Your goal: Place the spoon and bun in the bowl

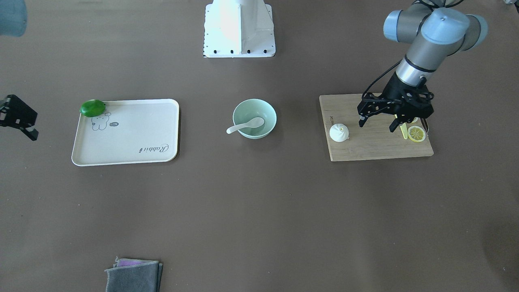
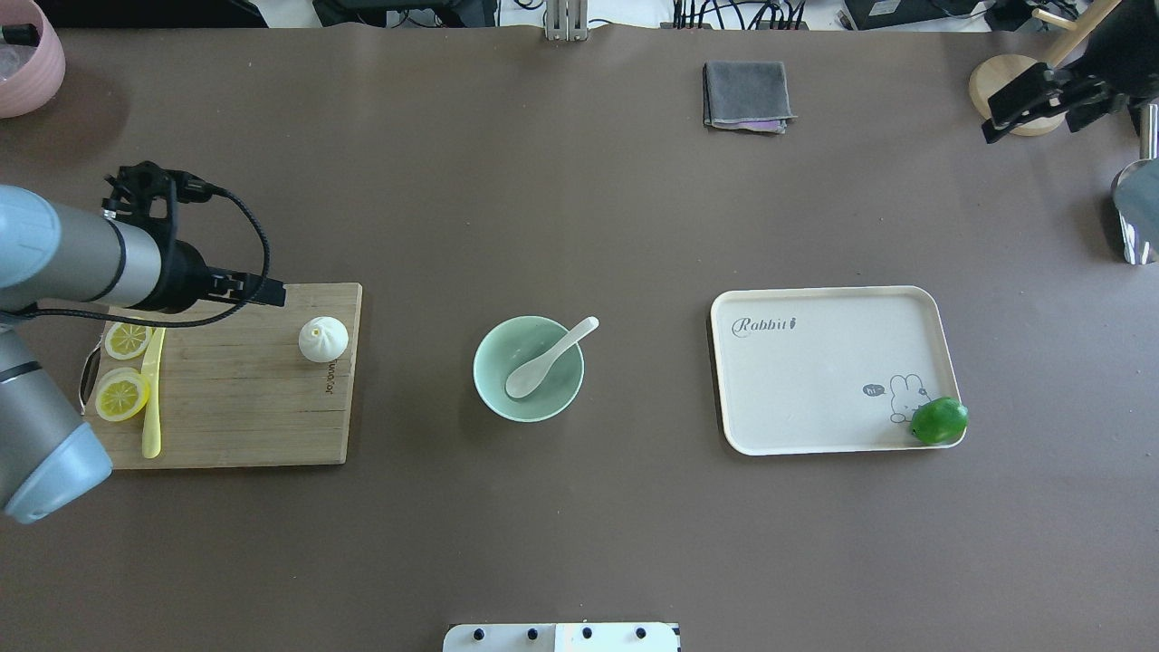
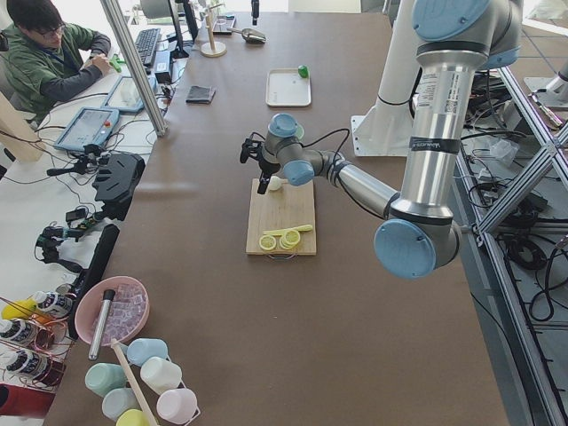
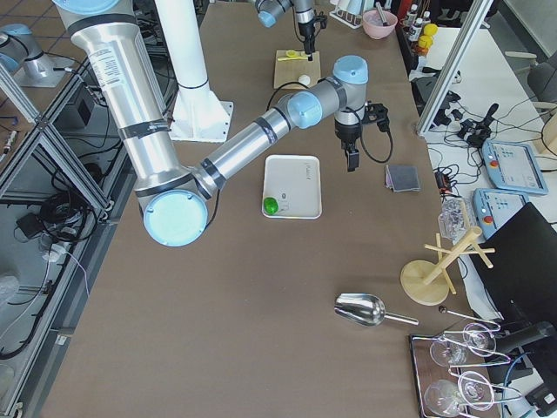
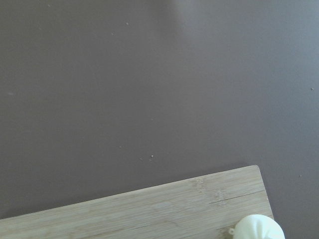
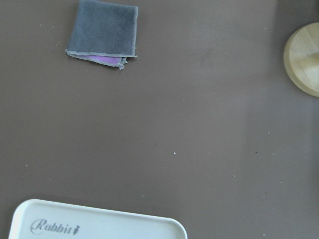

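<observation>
The white spoon (image 1: 247,124) lies with its scoop inside the mint-green bowl (image 1: 268,111) at the table's middle, its handle resting over the rim; both also show in the overhead view, spoon (image 2: 543,362) and bowl (image 2: 493,400). The white pleated bun (image 1: 339,132) sits upright on the wooden cutting board (image 1: 377,148), near the board's bowl-side end (image 2: 323,340). My left gripper (image 1: 378,123) hovers open and empty above the board, beside the bun and apart from it. My right gripper (image 2: 989,116) is open and empty, far off past the tray.
Two lemon slices (image 2: 122,396) and a yellow knife (image 2: 152,398) lie on the board's outer end. A cream tray (image 2: 815,380) holds a green lime (image 2: 939,421). A folded grey cloth (image 2: 745,95), a wooden stand base (image 2: 1005,81) and a metal scoop (image 2: 1136,208) lie at the far side.
</observation>
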